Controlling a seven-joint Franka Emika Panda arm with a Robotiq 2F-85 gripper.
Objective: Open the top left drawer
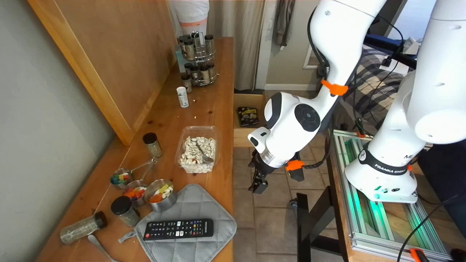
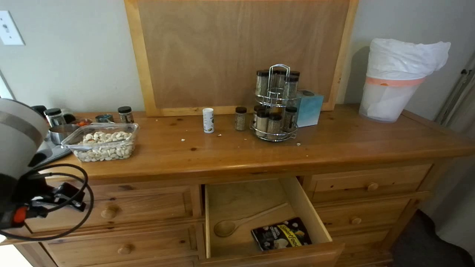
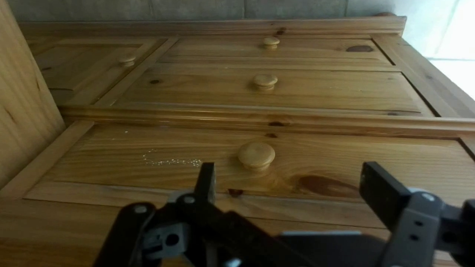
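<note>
W/ jaws apart, ctr 'em on the knob [image 3: 256, 155], approx 10 o'clock of mid-gap in wrist view, grip firmly, then pull top left drawer [image 3: 297, 157] straight out.

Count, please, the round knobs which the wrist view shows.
4: a first knob on the top left drawer; a second knob and a third knob on the drawers below it; a fourth knob in the neighbouring column. The open drawer may hide others.
</note>
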